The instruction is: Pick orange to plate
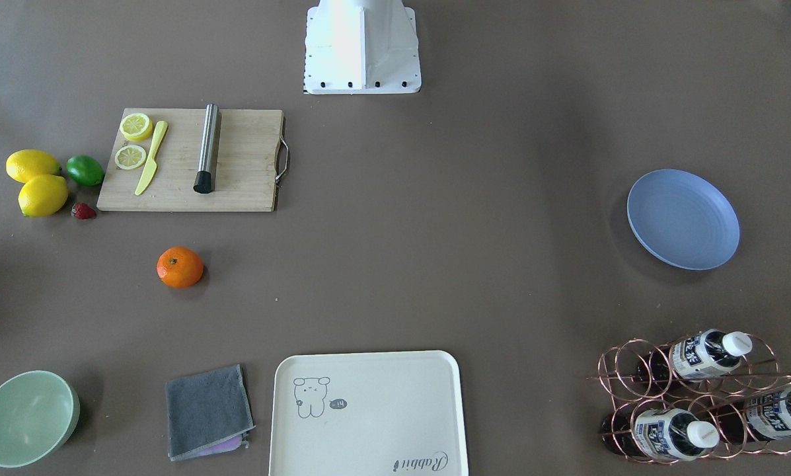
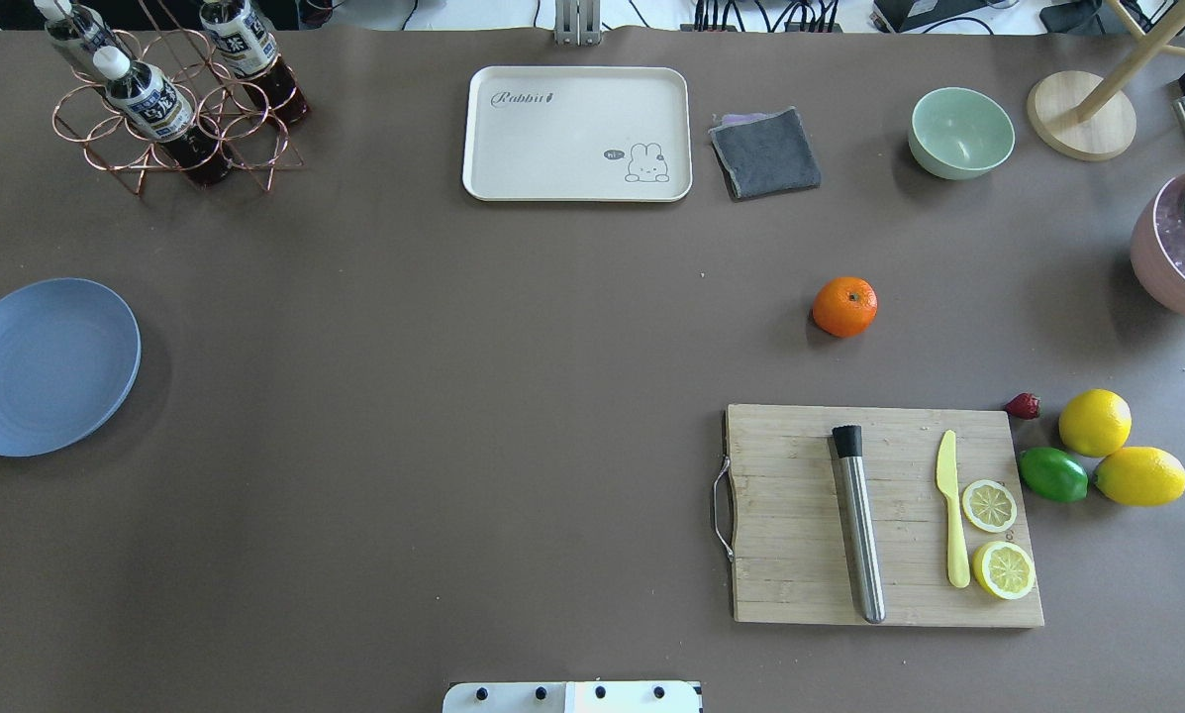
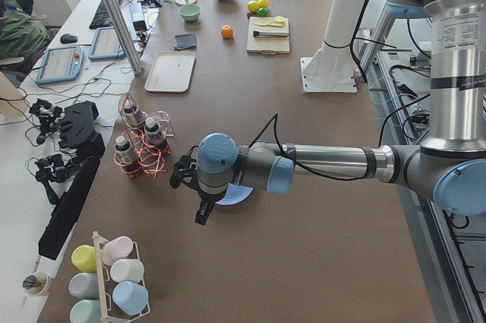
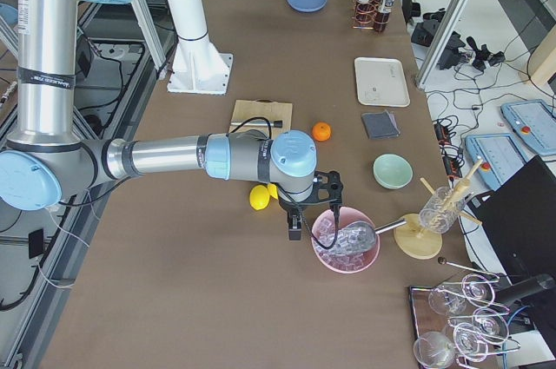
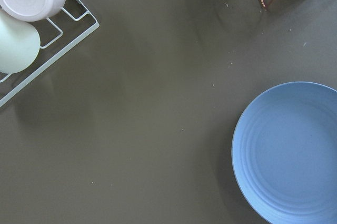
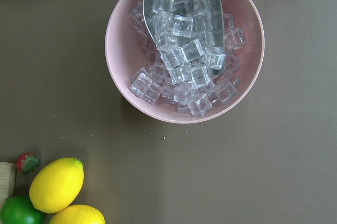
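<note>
The orange (image 2: 844, 306) lies alone on the brown table, between the cutting board and the grey cloth; it also shows as the orange (image 1: 180, 267). Far across the table, near the bottle rack, sits the blue plate (image 2: 46, 365), bare, and the left wrist view shows the same plate (image 5: 289, 153) at its lower right. My left gripper (image 3: 199, 205) hovers beside the plate; open or shut, I cannot tell. My right gripper (image 4: 295, 223) hangs over the pink ice bowl (image 6: 184, 45), well away from the orange; its state cannot be told either.
A wooden cutting board (image 2: 800, 465) carries lemon slices, a yellow knife and a metal cylinder. Two lemons (image 2: 1095, 422), a lime and a strawberry lie beside it. Cream tray (image 2: 577, 134), grey cloth (image 2: 765, 152), green bowl (image 2: 960, 132), copper bottle rack (image 2: 171, 109) line the far edge.
</note>
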{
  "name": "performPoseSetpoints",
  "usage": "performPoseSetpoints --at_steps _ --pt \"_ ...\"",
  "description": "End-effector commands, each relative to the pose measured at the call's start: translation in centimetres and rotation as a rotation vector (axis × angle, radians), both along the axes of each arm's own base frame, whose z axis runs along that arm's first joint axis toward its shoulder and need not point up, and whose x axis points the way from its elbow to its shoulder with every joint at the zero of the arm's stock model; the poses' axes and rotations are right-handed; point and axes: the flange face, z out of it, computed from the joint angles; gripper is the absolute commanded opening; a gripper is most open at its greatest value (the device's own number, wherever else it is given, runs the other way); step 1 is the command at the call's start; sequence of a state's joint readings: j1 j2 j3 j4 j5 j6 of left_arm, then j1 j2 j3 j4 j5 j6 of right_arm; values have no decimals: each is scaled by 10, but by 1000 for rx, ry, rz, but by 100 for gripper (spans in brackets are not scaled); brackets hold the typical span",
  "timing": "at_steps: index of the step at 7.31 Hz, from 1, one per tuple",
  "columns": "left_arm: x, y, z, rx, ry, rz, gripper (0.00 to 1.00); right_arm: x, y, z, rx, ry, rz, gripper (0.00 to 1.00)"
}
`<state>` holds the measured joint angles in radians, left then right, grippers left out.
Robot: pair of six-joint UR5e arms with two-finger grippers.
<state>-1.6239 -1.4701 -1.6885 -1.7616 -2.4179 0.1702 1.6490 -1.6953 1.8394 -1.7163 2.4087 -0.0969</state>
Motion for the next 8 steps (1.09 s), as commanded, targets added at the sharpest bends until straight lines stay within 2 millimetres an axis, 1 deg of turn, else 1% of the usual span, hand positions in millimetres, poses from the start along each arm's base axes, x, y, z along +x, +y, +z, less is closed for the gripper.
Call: performPoseSetpoints --at_steps 1,2,3,4,5,6,7,8 --pt "1 14 19 41 -1 1 98 0 0 -2 -7 -2 10 100" --pt "3 16 38 58 -1 8 98 -2 -1 -4 -3 -8 8 100" --pt "9 13 52 27 18 -28 98 -6 -12 -15 -1 -17 18 100" --pt "34 5 55 21 38 -28 98 -17 -21 -23 -14 -19 18 100" --pt "68 -13 53 -5 70 -38 98 -30 -28 -26 -17 -16 -2 100" --pt "123 -26 49 -52 99 -24 98 -35 -36 -34 -23 -18 8 100" --pt "146 -33 57 -65 120 -20 98 -40 -43 -42 -19 -18 9 100" --pt "167 -32 71 -68 121 17 98 -44 -50 -48 -21 -20 12 100"
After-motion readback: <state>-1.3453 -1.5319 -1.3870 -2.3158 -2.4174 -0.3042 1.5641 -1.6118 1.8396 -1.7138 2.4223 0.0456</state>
